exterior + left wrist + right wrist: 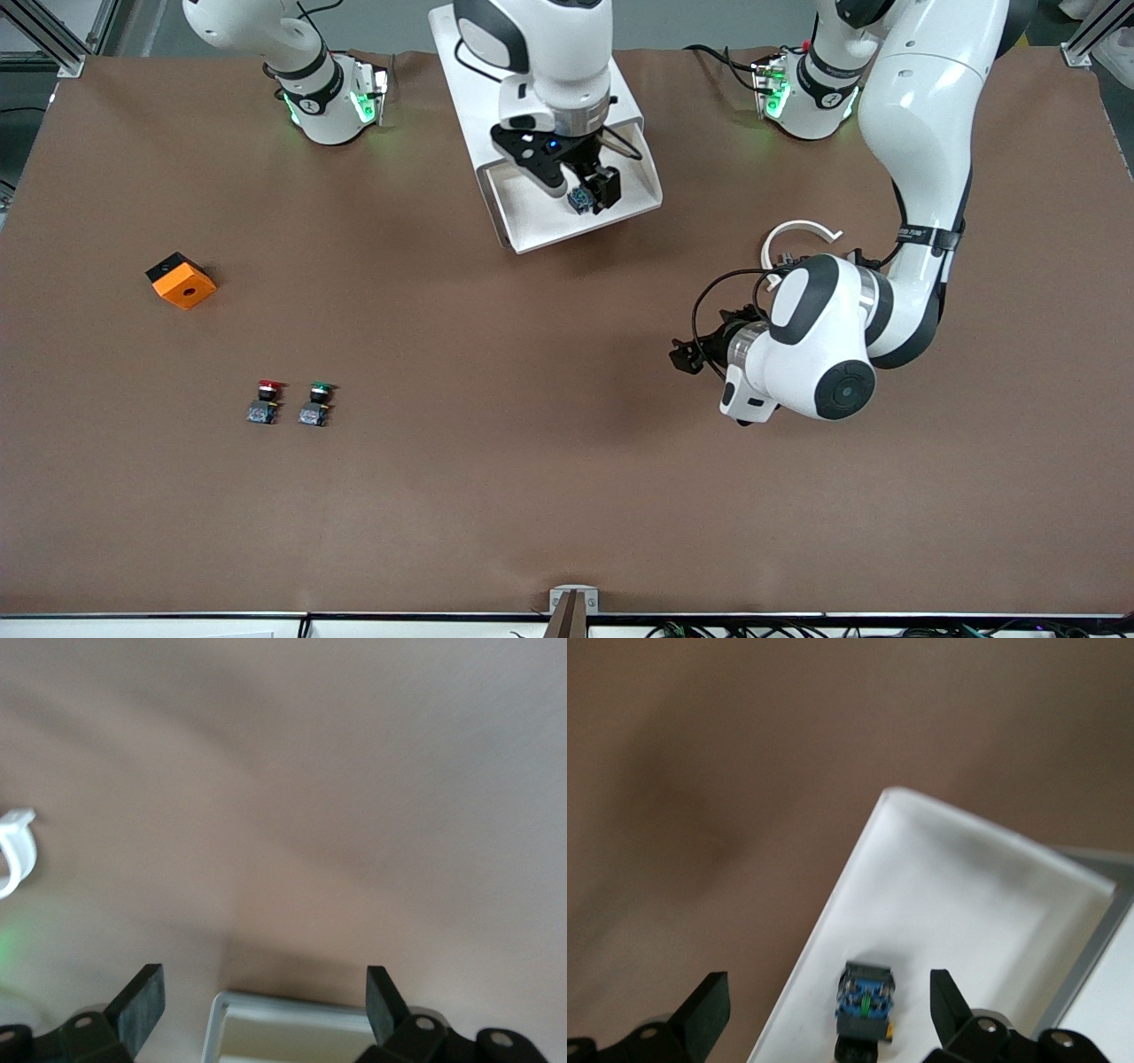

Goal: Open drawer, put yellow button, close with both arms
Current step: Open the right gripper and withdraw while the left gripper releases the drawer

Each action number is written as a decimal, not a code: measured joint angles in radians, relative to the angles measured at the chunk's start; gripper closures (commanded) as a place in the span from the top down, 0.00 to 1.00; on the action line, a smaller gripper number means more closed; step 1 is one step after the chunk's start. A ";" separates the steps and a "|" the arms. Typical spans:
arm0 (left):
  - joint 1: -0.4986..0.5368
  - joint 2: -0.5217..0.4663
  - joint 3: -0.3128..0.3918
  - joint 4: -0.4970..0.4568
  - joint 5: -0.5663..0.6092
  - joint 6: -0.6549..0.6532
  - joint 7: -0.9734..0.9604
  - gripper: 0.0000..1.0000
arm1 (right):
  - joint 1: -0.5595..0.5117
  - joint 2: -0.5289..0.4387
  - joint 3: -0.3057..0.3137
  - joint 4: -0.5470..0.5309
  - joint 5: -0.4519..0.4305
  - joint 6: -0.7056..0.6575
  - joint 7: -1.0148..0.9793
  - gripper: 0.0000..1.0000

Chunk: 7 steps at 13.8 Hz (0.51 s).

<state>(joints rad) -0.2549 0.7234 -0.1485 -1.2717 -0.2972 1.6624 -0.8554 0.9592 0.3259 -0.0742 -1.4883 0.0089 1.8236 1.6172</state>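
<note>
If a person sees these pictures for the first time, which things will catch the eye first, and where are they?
First is the right gripper, open over the pulled-out drawer of the white cabinet, with the yellow button lying in the tray between its fingers. Next is the big left arm bent over the table toward its own end, its left gripper open over bare tabletop. An orange block and two small buttons, red-capped and green-capped, sit toward the right arm's end.

On the brown table (549, 425) an orange block (182, 282) w/ a black side & a round hole on top lies toward the right arm's end. Nearer to the front camera stand two small push-buttons just beside each other, not touching: a red-capped button (264, 401) & a green-capped button (316, 402). A white curved clip (797, 232) lies toward the left arm's end.
</note>
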 measured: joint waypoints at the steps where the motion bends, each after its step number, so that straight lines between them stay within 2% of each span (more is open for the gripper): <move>1: -0.001 -0.001 -0.001 0.000 0.025 0.034 0.003 1.00 | -0.033 -0.001 -0.001 0.017 0.000 -0.039 -0.081 1.00; 4: -0.010 -0.001 -0.006 0.000 0.087 0.118 0.007 1.00 | -0.137 -0.009 -0.011 0.042 0.000 -0.122 -0.352 1.00; 7: -0.035 -0.001 -0.007 0.000 0.114 0.170 0.007 1.00 | -0.289 -0.042 -0.020 0.054 -0.001 -0.222 -0.678 1.00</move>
<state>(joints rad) -0.2900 0.7222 -0.1554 -1.2718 -0.1836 1.8322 -0.8480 0.6705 0.2834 -0.0942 -1.4344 0.0077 1.6020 0.9391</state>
